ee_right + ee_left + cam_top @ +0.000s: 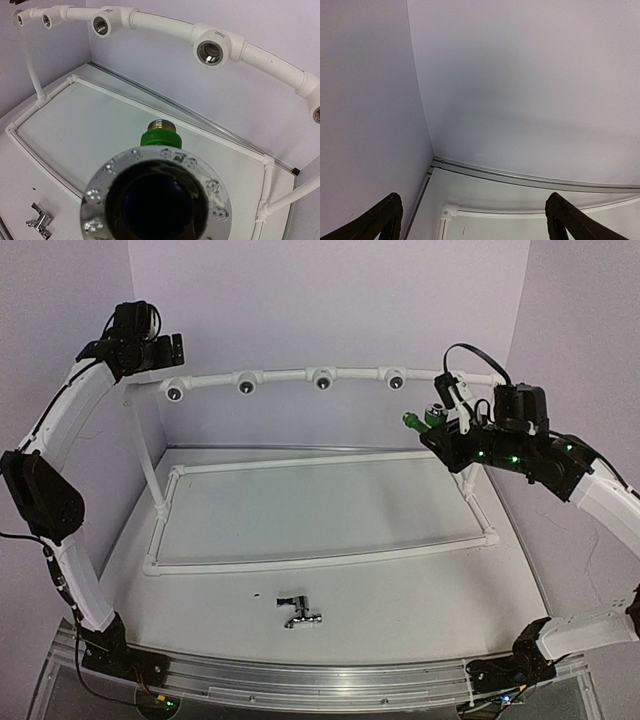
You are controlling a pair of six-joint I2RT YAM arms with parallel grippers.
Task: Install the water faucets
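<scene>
The desk (pixel 400 580) carries a white pipe frame (pixel 280 377) whose top rail bears five sockets. At 10 o'clock the left pincer (pixel 165 348) hangs wide and empty, apparently parked clear of the work. At 2 o'clock the right pincer (pixel 432 420) grips the green faucet (pixel 412 422), its threaded end aimed near the second socket (pixel 210 51) from the right, apart from it, seemingly for screwing in. The chrome faucet (pixel 298 611) lies at 6 o'clock, untouched. Only the right wrist view shows thread against socket bore; only the top view shows the grip.
</scene>
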